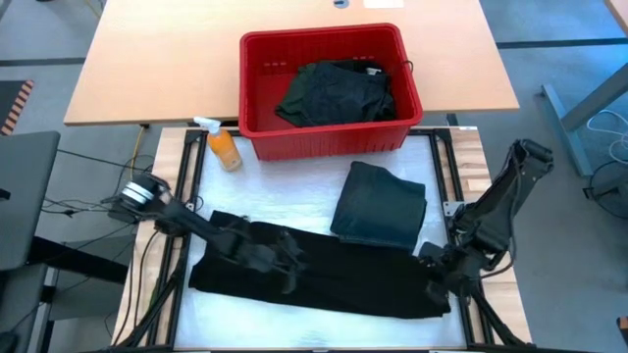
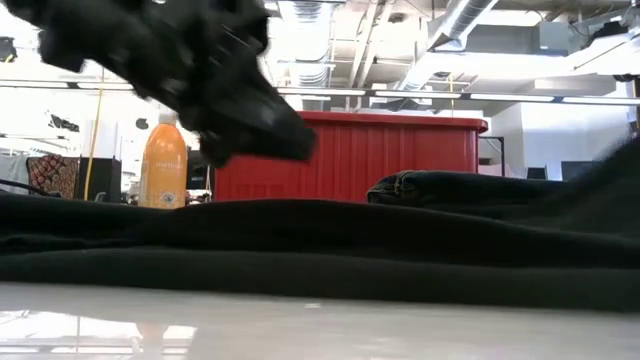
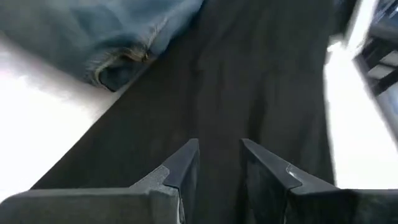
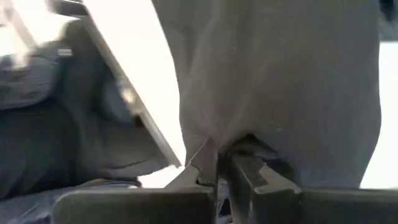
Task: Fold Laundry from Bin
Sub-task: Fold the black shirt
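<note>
**Black garment flat on bench, right fingers pinching its end**

Black garment [image 1: 324, 277] lies spread in a long strip across the white mat [image 1: 294, 196] at the near part of the bench, running from the left arm's side to the right arm's side. Right gripper [image 1: 435, 277] sits at the strip's right end; in the right wrist view its fingers [image 4: 245, 171] are pressed nearly together with a fold of the cloth [image 4: 273, 81] bunched between them, so pinching the garment. Left gripper [image 1: 285, 263] is over the strip's middle-left part; left wrist view shows its fingers [image 3: 183, 165] apart with a gap, dark cloth [image 3: 249, 81] under and ahead of them, nothing clamped that I can see; touching or just above, cannot tell. A folded blue denim garment [image 1: 381, 204] lies just beyond the black one, edges touching or overlapping it. Behind that, the red bin [image 1: 329, 93] stands on the bench with more dark laundry [image 1: 339, 93] heaped inside. Orange spray bottle [image 1: 222, 144] just beside the bin's left near corner.
</note>
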Robot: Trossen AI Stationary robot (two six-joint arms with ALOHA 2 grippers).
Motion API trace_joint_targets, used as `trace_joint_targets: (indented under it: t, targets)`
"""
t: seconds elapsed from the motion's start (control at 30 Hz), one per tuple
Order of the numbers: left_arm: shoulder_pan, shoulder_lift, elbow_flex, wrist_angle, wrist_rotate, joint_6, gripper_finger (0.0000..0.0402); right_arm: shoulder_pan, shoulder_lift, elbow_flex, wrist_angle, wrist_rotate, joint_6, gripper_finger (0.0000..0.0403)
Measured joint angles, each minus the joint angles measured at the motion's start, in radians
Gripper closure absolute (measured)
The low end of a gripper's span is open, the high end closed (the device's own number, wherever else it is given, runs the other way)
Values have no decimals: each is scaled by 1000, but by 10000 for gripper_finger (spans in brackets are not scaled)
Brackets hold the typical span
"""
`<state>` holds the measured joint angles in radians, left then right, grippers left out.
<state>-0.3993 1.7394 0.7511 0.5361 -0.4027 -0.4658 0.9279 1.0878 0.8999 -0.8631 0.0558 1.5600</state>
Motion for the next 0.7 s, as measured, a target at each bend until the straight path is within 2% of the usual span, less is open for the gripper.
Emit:
trace_joint_targets:
  t: [0.23,0.43,0.6,0.7]
  targets:
    - [21,167,272,-335,33,111,297,0,-44,190,-40,115,-279,367]
    - [21,189,371,-471,33,177,297,0,-60,365,-135,183,-469,368]
    - [31,190,379,-450,65,181,297,-14,-61,498,-165,211,-653,369]
    - [44,212,380,-363,109,171,297,-30,-60,555,-164,212,-733,369]
